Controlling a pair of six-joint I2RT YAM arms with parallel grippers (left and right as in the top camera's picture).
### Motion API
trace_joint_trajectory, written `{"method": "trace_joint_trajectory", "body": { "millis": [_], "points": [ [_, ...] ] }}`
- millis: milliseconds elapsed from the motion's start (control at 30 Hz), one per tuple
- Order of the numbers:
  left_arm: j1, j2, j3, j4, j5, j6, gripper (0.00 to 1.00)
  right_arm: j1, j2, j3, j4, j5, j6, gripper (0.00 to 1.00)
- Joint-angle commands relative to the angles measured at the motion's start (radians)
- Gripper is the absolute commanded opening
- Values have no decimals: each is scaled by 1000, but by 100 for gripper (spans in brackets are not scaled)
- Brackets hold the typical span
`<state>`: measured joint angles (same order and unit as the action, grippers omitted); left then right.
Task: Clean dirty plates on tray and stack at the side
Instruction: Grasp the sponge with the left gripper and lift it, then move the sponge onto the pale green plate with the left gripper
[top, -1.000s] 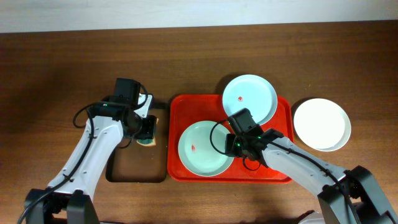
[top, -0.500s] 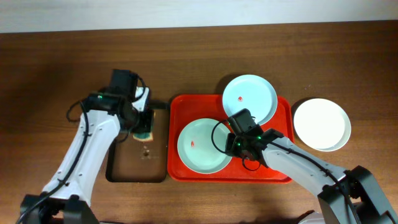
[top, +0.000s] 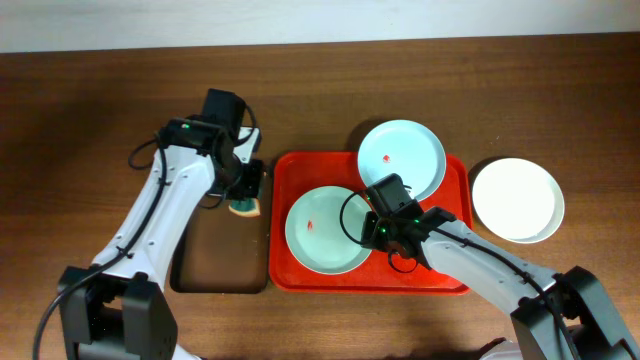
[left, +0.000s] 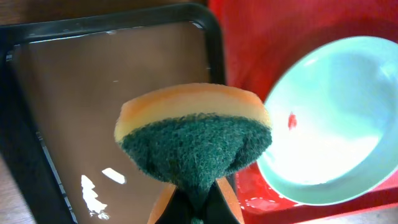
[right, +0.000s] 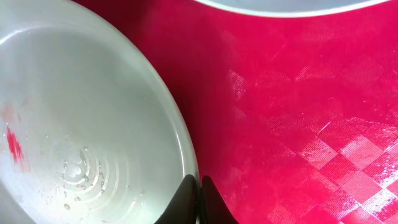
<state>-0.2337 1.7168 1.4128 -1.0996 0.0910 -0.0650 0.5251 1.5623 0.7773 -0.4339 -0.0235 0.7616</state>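
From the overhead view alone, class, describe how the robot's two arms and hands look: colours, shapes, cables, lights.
Both the left arm and right arm have white tubular links, black joint housings, looping black cables and small green lights. The left hand and right hand are black.

Mint plate (top: 318, 232) top clear; right fingers (right: 185, 202) block its right rim; tray (top: 297, 168) corner free.

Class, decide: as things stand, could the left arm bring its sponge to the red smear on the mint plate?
Probably yes. The left gripper holds the sponge beside the tray, the smear lies uncovered on the mint plate, and the right gripper pinches only its far rim.
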Motion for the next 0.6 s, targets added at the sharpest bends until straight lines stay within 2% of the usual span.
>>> {"method": "trace_joint_trajectory", "body": {
  "millis": [0,33,67,100,167,200,267,300,333,367,400,467,567],
  "points": [
    [-24,8,6,-1,18,-9,0,-2,-11,9,4,20,7,6],
    [-29,10,2,1,18,-9,0,-2,-11,9,5,21,6,26],
    [-29,12,2,3,18,-9,0,-2,-11,9,13,33,7,29],
    [-29,13,2,6,18,-9,0,-2,-11,9,20,36,6,28],
    [-29,15,2,7,18,-9,0,-2,-4,9,25,23,6,10],
    [-29,19,2,9,18,-9,0,-2,-1,9,23,-40,7,7],
    [-29,19,1,11,18,-9,0,-2,-1,9,29,-46,6,7],
    [-29,19,1,15,18,-9,0,-2,-1,9,31,-20,6,12],
    [-29,19,1,18,18,-9,0,-2,-1,9,31,-1,6,22],
    [-29,19,1,18,18,-9,0,-2,-1,9,31,2,6,25],
    [-29,19,1,22,18,-9,0,-2,-1,9,31,2,6,23],
    [-29,19,1,34,25,-9,0,-2,-1,9,34,2,6,5],
    [-40,19,-19,64,78,-9,0,-2,-1,9,48,2,6,4]
  ]
}}
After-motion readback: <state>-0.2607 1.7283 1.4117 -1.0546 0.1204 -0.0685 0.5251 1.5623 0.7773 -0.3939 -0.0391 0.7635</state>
